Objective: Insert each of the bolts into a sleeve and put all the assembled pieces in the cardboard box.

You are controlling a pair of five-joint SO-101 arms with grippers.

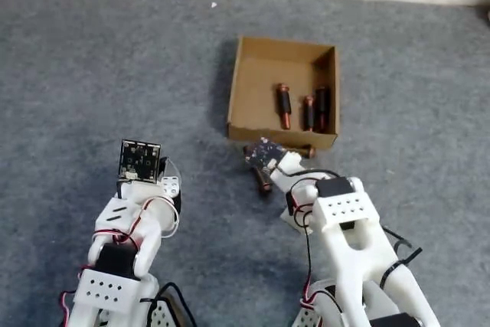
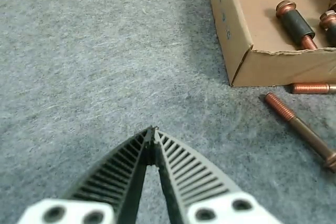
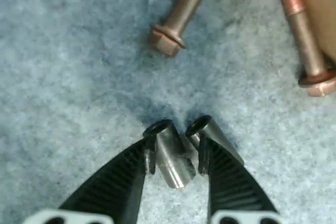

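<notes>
The left gripper (image 2: 154, 132) is pinched closed over bare grey carpet (image 2: 79, 51), well apart from everything. The right gripper (image 3: 176, 148) is spread, one finger on each side of a sleeve (image 3: 173, 162) lying between them. A second sleeve (image 3: 211, 131) lies just beside it, against the outer finger. Just past the tips lies one loose bolt (image 3: 185, 8), the other bolt (image 3: 300, 31) up against the cardboard box (image 1: 283, 138). Three assembled pieces (image 1: 283, 105) lie inside.
</notes>
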